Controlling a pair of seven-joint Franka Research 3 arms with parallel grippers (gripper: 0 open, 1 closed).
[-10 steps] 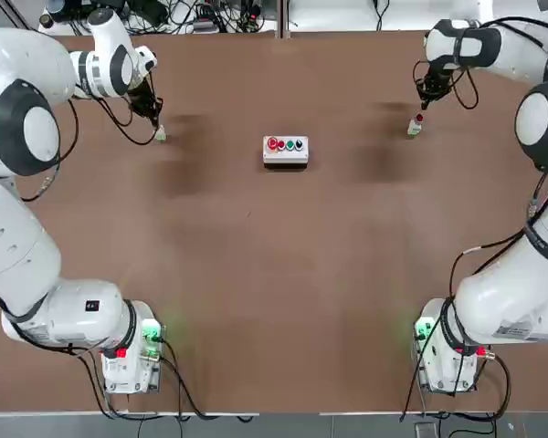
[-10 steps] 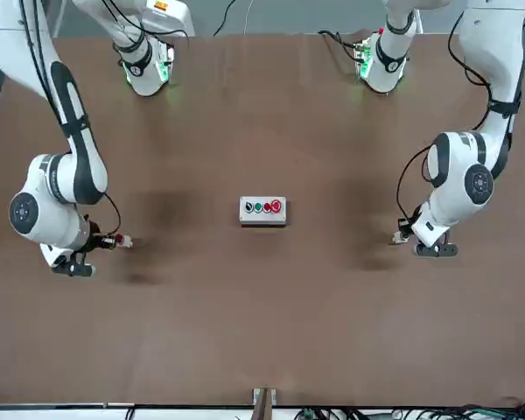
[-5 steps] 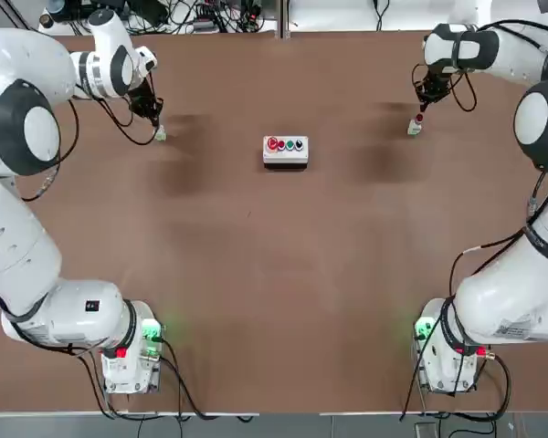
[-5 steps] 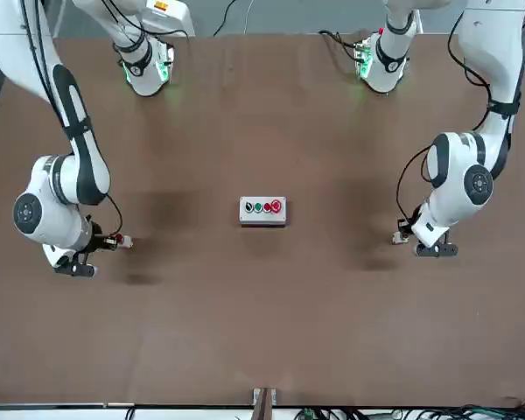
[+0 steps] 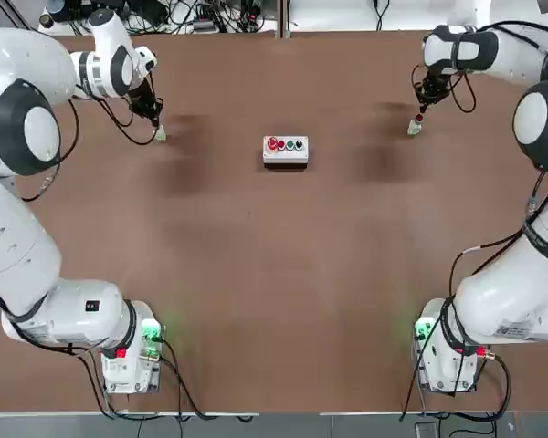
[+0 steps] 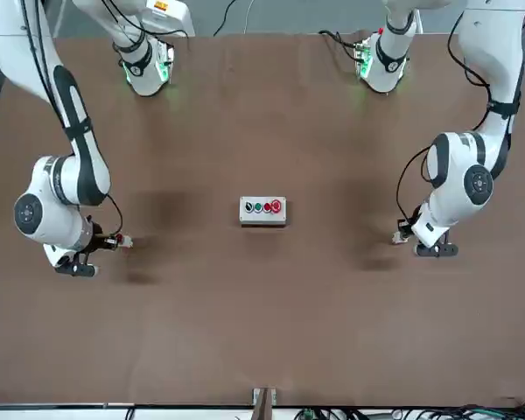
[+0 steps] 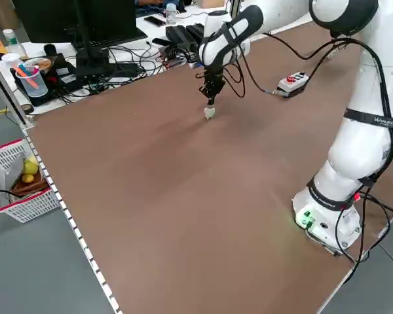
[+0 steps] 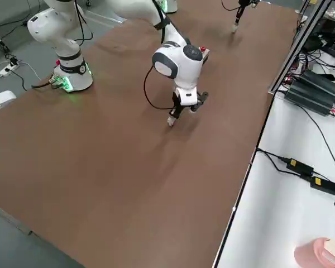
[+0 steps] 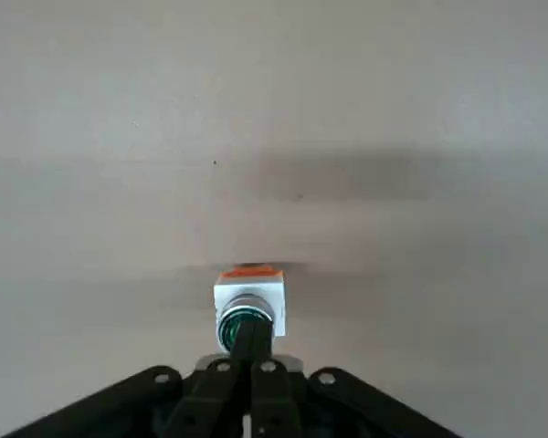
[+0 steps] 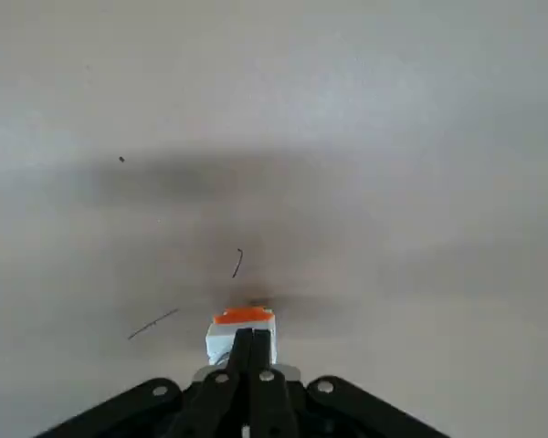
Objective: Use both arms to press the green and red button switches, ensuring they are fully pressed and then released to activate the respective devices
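With fingers closed together and holding nothing, the left gripper (image 9: 252,351) bears on the green switch (image 5: 160,134) at ten o'clock and the right gripper (image 10: 252,351) on the red switch (image 5: 415,126) at two, where an off-centre push could tip either small base.

Both arms reach far forward, left gripper (image 5: 154,121) and right gripper (image 5: 421,108) pointing down, fingers closed together.

The green button switch (image 9: 247,313), a round green cap on a pale base, stands at the counter's far left. The red button switch (image 5: 415,126) stands upright at the far right, well apart.
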